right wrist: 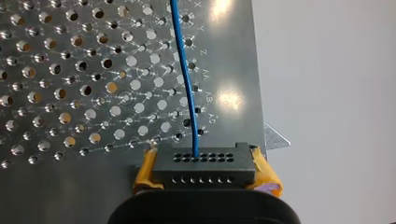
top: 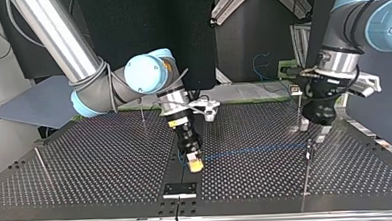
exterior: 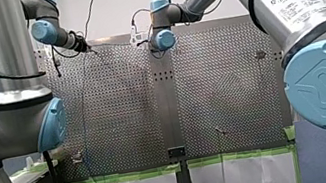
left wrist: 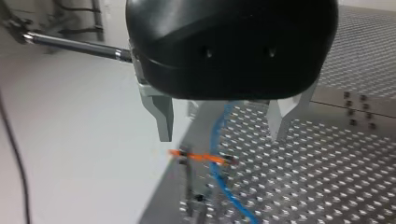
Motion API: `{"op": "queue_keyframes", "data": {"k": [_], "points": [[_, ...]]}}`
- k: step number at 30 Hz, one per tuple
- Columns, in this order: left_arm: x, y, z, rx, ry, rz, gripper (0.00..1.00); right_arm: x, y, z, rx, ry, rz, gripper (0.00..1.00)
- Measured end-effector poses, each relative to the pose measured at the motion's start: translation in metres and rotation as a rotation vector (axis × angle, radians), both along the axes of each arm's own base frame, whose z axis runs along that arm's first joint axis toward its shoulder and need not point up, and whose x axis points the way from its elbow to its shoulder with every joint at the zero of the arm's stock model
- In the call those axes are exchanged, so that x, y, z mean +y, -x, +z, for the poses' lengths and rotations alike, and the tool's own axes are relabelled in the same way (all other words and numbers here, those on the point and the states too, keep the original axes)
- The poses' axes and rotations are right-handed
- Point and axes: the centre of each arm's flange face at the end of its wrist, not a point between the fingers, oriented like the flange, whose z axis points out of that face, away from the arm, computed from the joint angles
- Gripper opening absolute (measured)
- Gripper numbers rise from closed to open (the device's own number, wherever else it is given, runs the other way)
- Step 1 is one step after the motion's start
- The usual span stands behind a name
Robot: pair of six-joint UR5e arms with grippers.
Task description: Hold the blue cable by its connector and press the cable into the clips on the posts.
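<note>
Perforated worktop (top: pixel 86 160) spans top view. My L end effector (left wrist: pixel 222 126), approx 3 o'clock there, has its fingers (left wrist: pixel 161 119) spread apart. My R end effector (top: pixel 195 164) sits centre, clamped. Post (left wrist: pixel 189 186) stands under L. Blue cable (top: pixel 256 149) runs from centre toward 3 o'clock, passing btw L fingers. Black connector (right wrist: pixel 204 169) is pinched btw R's yellow pads (right wrist: pixel 144 170). Orange clip (left wrist: pixel 198 157) tops post, cable crossing it.

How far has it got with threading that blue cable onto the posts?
Done: my right hand holds the black connector, the blue cable running out of it. In hand: my left hand, open, hangs over the orange clip where the cable crosses; whether it is seated I cannot tell. Left: the thin post at the top view's left carries no cable.
</note>
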Motion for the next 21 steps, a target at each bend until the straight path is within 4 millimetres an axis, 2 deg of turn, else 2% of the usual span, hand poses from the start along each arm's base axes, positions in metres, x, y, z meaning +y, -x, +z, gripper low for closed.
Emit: {"op": "queue_keyframes", "data": {"k": [14,21], "points": [[-0.002,0.009,0.011,-0.023,-0.067,0.011,1.00,-0.001,0.001,-0.001,-0.004,-0.006,0.001,0.00],[-0.002,0.005,0.007,-0.016,-0.097,0.006,1.00,-0.001,0.001,-0.001,-0.005,-0.008,0.002,0.00]]}}
